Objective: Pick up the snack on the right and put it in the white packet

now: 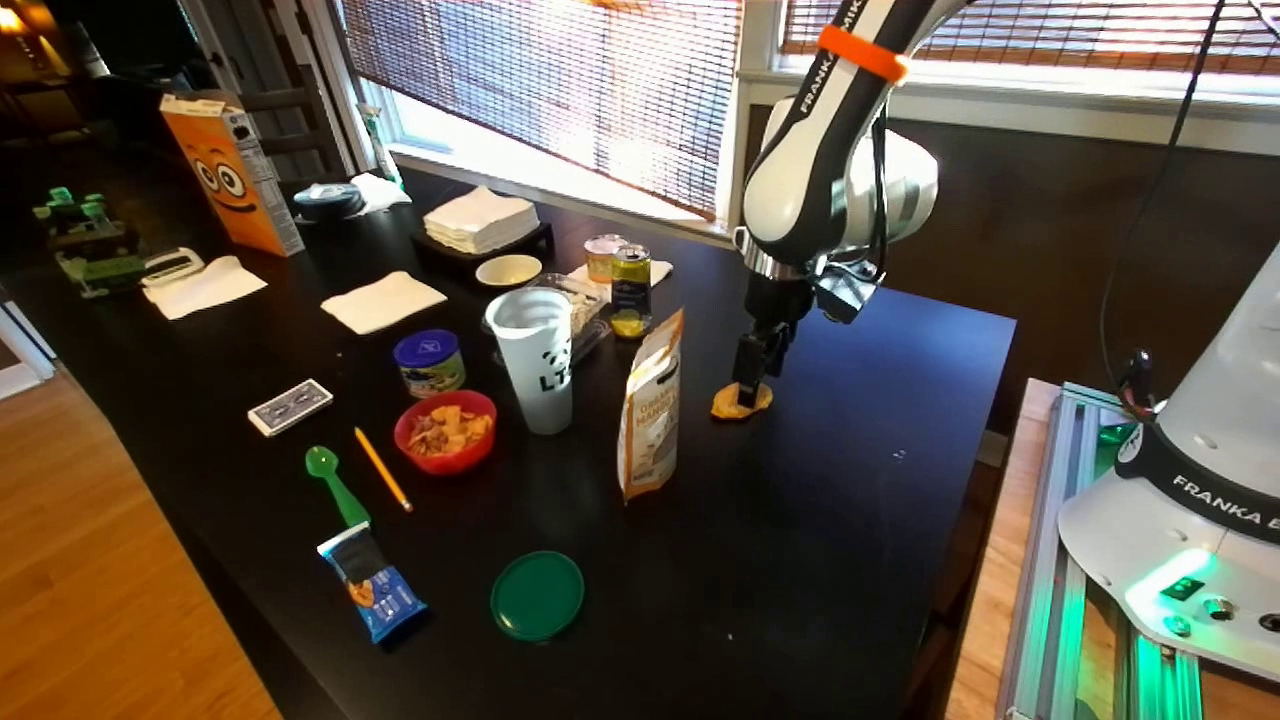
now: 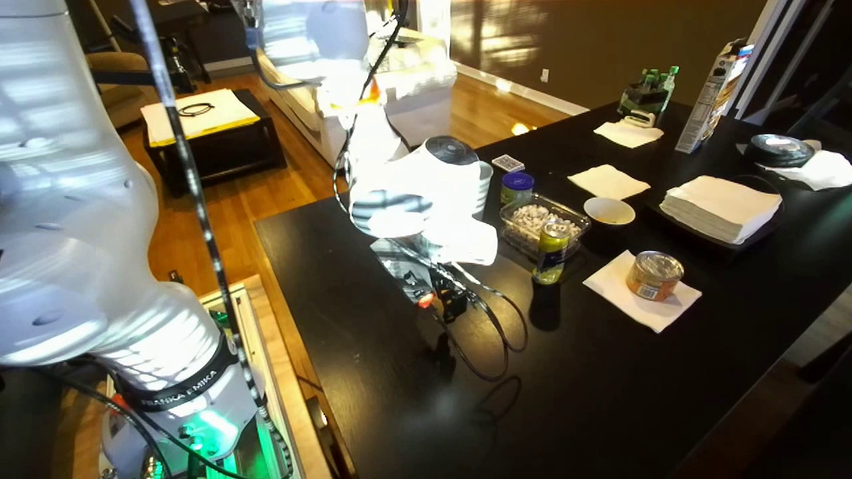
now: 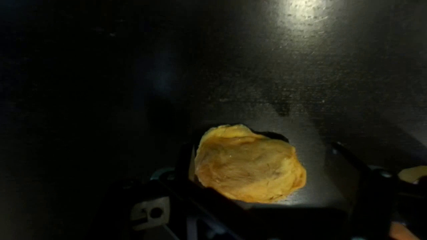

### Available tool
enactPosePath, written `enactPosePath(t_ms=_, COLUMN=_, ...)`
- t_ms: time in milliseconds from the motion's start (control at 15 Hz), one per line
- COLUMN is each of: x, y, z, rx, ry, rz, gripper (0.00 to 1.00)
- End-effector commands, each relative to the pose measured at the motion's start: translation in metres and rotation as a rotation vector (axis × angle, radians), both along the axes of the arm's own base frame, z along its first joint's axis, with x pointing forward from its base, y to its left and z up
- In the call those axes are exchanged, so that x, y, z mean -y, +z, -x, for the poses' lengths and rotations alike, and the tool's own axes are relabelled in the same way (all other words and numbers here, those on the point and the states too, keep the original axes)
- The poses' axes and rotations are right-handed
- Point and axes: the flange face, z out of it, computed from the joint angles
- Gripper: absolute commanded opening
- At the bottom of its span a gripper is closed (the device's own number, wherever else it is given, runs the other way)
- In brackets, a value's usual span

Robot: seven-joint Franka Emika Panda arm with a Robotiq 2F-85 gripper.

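Low at the dark table (image 1: 790, 570) with the gripper (image 1: 757, 388), with fingers (image 3: 372, 196) spread wide to either side of the snack (image 3: 250, 166). Lying flat on the table, golden-brown, rough-edged. In the wrist view, close to the finger at the left, with a clear gap on the right; cannot tell touch from near-touch on the left. Can see, upright in an exterior view, left of the snack and apart from it, the white packet (image 1: 655, 420), with tan-brown print on its face. Farther left, a white cup (image 1: 530, 350) with black lettering, then a red bowl (image 1: 452, 465) of orange and brown pieces (image 1: 450, 430). Near the bowl, a yellow pencil (image 1: 383, 470) and a tub (image 1: 432, 377) with a blue lid (image 1: 426, 347); beyond, a deck of cards (image 1: 290, 407). Lower down, a green spoon (image 1: 342, 492), with its handle right by a blue wrapper (image 1: 375, 585), and a round green lid (image 1: 537, 596). In both exterior views, a drink can (image 2: 551, 256), a tin (image 2: 655, 274), a stack of napkins (image 1: 480, 218) and a tall box (image 1: 235, 180). Under the tin, a napkin (image 2: 639, 307); beside the can, a clear tray (image 2: 520, 241) of pale pieces (image 2: 540, 219). Washed out by strong light in an exterior view, the arm (image 2: 426, 186).
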Motion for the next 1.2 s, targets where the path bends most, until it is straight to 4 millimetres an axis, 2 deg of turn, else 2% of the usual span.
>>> enactPosePath(t_ms=0, x=0.010, y=-0.011, z=-0.009, rx=0.017, ry=-0.002, rz=-0.048, gripper=1.00)
enactPosePath(t_ms=667, x=0.028, y=-0.031, z=-0.012, rx=0.009, ry=-0.019, rz=-0.166, gripper=0.99)
enactPosePath(t_ms=733, x=0.029, y=-0.032, z=-0.013, rx=0.009, ry=-0.020, rz=-0.172, gripper=0.95)
enactPosePath(t_ms=800, x=0.031, y=-0.033, z=-0.013, rx=0.007, ry=-0.022, rz=-0.179, gripper=0.83)
enactPosePath(t_ms=933, x=0.033, y=-0.036, z=-0.013, rx=0.004, ry=-0.022, rz=-0.191, gripper=0.65)
enactPosePath(t_ms=1133, x=0.036, y=-0.039, z=-0.012, rx=-0.003, ry=-0.026, rz=-0.207, gripper=0.48)
